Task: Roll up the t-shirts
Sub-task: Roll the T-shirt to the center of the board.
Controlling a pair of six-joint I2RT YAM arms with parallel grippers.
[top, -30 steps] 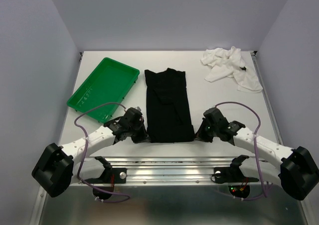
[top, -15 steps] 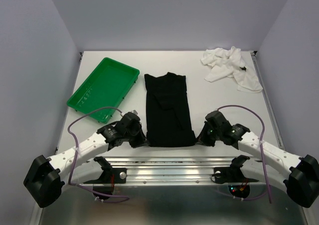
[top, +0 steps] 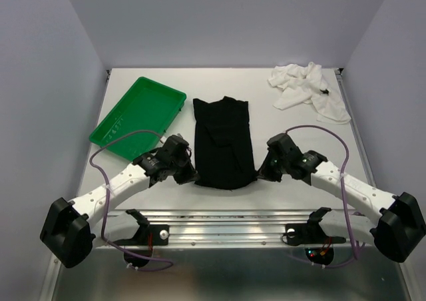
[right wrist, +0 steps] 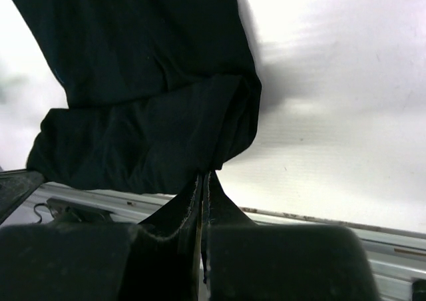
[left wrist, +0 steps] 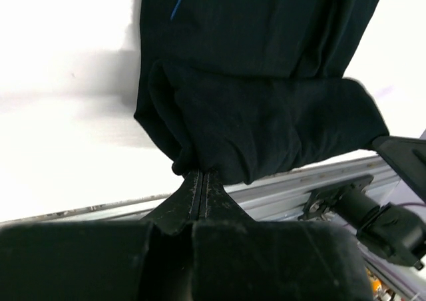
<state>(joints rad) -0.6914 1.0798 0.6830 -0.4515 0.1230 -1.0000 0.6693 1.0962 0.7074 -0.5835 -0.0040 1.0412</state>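
Observation:
The black t-shirt (top: 224, 141) lies folded into a long strip in the middle of the table. Its near end is turned over into a first fold, seen in the left wrist view (left wrist: 266, 128) and the right wrist view (right wrist: 146, 134). My left gripper (top: 191, 176) is shut on the near left corner of that fold (left wrist: 200, 171). My right gripper (top: 260, 171) is shut on the near right corner (right wrist: 206, 171). The white t-shirt (top: 307, 90) lies crumpled at the far right corner.
A green plastic tray (top: 138, 118) sits at the far left, just left of the black shirt. The metal rail of the table's near edge (top: 226, 219) runs on the near side of both grippers. Grey walls close in the table on three sides.
Both grippers have moved away from the near edge with the black shirt's near end, which has lifted and turned over onto itself.

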